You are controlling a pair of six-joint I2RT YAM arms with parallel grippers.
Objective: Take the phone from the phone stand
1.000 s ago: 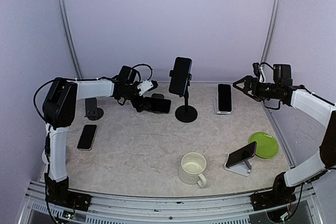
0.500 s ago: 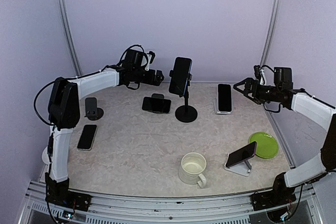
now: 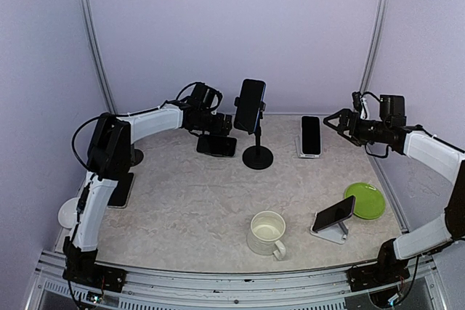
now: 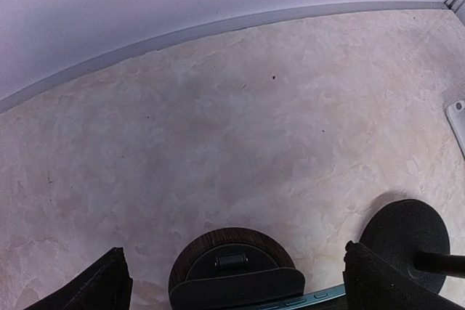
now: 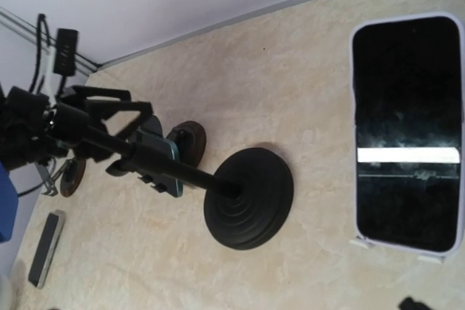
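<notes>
Since a second ago the left gripper (image 4: 243, 282) has swung in from farther left of the pole stand (image 3: 257, 157) and now hangs just left of its pole. The right gripper (image 3: 334, 122) has barely shifted, well off to the pole stand's right. Both pairs of fingers are spread wide and hold nothing.

Several phones sit on stands here. Judging by what the left wrist view frames between the fingers (image 4: 109, 288), the one being aimed at is the phone (image 3: 216, 145) leaning in the round stand (image 4: 231, 248), just left of the pole stand's base.

The chief risk is crowding. With the fingers this wide and the pole this close, a descent could knock the pole or the clamped phone (image 3: 250, 105) above it, and a tall stand on a small base probably tips easily.

A second risk is closing too low. If the fingers catch the round stand's cradle along with the phone, the stand would lift or drag with it.

A glossy phone pinched by its thin edges may also slip.

Lastly, the left gripper sits near enough to the clamped phone that it could take the wrong one. The white-cased phone (image 3: 310, 135), right of the pole stand, is a similar lure for the right gripper.
</notes>
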